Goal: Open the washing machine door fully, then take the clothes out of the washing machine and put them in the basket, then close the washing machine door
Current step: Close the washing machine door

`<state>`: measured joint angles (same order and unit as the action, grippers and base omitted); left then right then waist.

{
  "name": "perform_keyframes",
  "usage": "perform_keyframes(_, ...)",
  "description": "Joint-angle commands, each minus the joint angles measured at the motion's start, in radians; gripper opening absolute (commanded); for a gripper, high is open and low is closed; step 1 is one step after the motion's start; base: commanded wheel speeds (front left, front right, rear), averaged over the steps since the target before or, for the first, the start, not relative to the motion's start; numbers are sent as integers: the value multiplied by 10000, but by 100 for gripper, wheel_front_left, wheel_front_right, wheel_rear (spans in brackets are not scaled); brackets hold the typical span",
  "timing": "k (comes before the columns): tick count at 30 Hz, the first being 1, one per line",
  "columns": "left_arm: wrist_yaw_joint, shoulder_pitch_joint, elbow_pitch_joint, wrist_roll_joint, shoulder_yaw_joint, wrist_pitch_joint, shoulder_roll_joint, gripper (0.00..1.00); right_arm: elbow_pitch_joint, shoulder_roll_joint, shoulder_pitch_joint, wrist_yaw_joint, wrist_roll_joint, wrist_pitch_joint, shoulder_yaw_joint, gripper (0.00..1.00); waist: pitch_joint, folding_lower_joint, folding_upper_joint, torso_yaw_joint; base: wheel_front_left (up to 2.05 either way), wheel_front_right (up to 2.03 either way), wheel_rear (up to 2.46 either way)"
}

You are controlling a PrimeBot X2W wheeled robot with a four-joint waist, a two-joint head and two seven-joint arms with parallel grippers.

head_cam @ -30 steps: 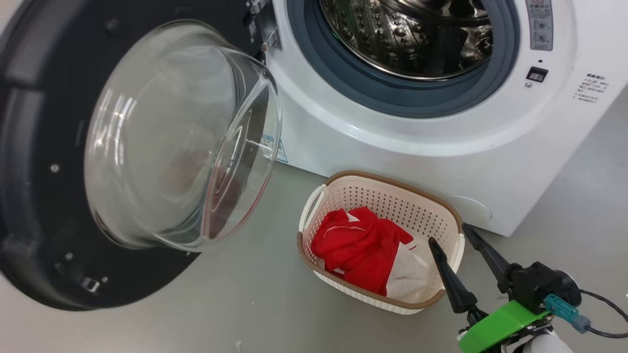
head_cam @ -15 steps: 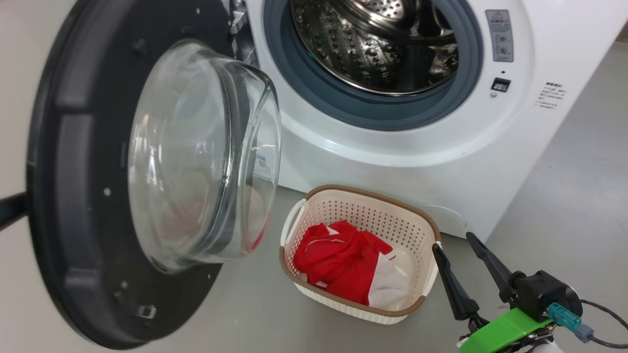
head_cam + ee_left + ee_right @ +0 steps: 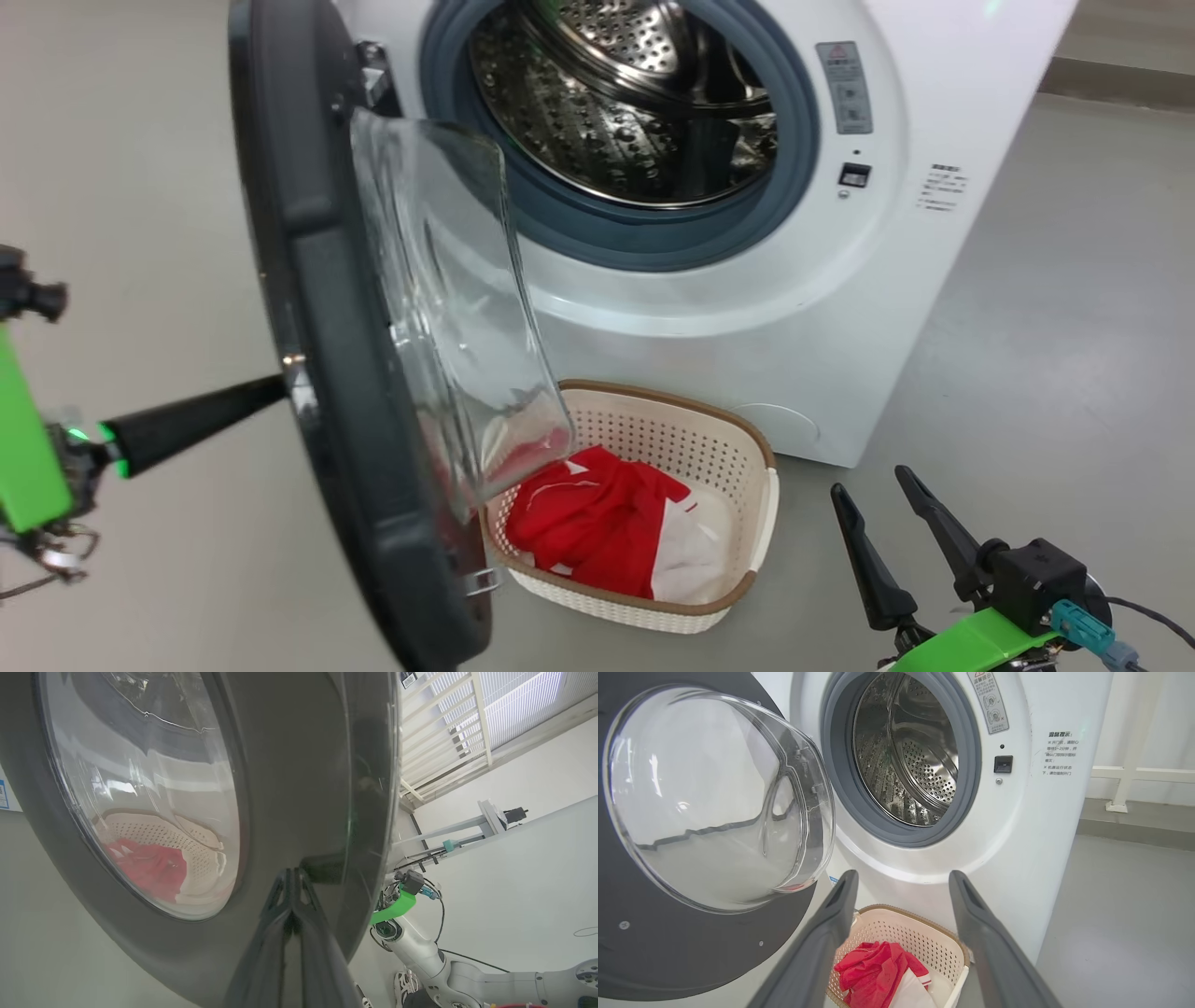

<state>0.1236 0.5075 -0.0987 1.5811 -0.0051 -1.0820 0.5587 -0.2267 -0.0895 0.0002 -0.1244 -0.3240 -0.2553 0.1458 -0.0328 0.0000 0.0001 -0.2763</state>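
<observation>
Head: clenched left gripper [image 3: 266, 392] at door's 9 o'clock, against washing machine door [image 3: 317, 373]; clothes [image 3: 588, 523] in basket [image 3: 747, 448]. Left wrist: tips on black rim, so I push square and steady. Right wrist: right gripper [image 3: 903, 877] spread, empty; I park it clear.

Glossy black rim, clear smooth glass bowl: washing machine door [image 3: 299, 788]. Shiny perforated steel: drum [image 3: 616, 121]. Matt plastic: basket [image 3: 681, 439]. Soft cloth: clothes [image 3: 597, 532].

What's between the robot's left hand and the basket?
The washing machine door stands between the left hand and the basket, in the head view.
</observation>
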Motion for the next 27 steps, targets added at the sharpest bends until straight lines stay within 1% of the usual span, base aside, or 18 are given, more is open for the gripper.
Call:
perform_keyframes(1, 71, 211, 442, -87, 227, 16, 253, 0, 284, -22, -102, -63, -81, -65, 193, 100, 41, 0, -1, 297, 0, 0, 0)
perform_keyframes(8, 71, 572, 938, -700, -378, 803, -544, 0, 346, 37, -252, -63, -46, -65, 187, 100, -212, 0, -1, 785, 0, 0, 0)
perform_keyframes(14, 71, 1157, 836, -1196, -917, 1669, -1116, 0, 401, 108, -506, -63, 2, -65, 121, 100, -597, 0, -1, 1212, 0, 0, 0)
perform_keyframes(20, 71, 1796, 506, -1591, -1386, 2646, -1327, 0, 464, 202, -794, -63, 47, -65, 40, 100, -1084, 0, -1, 1707, 0, 0, 0)
perform_keyframes(27, 71, 2545, 78, -1792, -1808, 3872, -1201, 0, 538, 302, -1159, -63, 74, -65, -76, 100, -1683, 0, -1, 2336, 0, 0, 0)
